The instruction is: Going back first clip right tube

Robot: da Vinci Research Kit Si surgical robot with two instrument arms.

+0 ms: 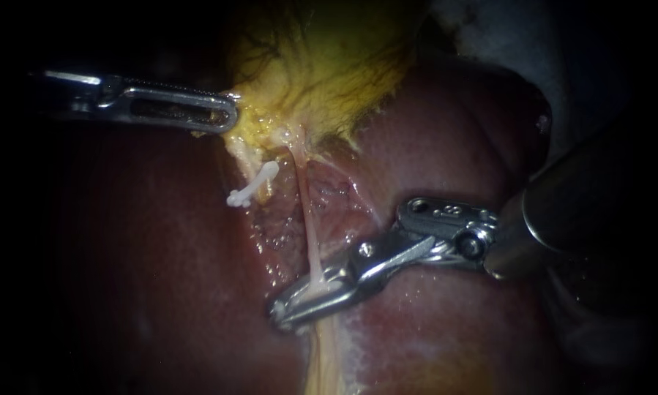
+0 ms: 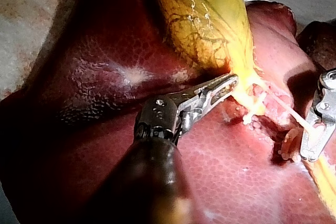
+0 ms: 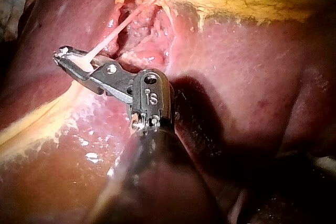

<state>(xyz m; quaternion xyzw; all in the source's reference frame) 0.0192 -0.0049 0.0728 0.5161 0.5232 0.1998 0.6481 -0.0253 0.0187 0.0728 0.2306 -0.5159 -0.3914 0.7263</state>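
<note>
My right instrument clamps the right tube (it looks stretched) over the liver; backing off clenched could, I reckon, tear it. Beyond, the white clip; farthest, my left instrument grips the gallbladder.

left instrument: silver, slotted tip | right instrument: silver, screws, dark round shaft

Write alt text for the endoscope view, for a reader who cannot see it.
The right instrument grips the pale right tube stretched over the red liver. A white clip sits left of that tube, and the left instrument holds the edge of the yellow gallbladder.
</note>
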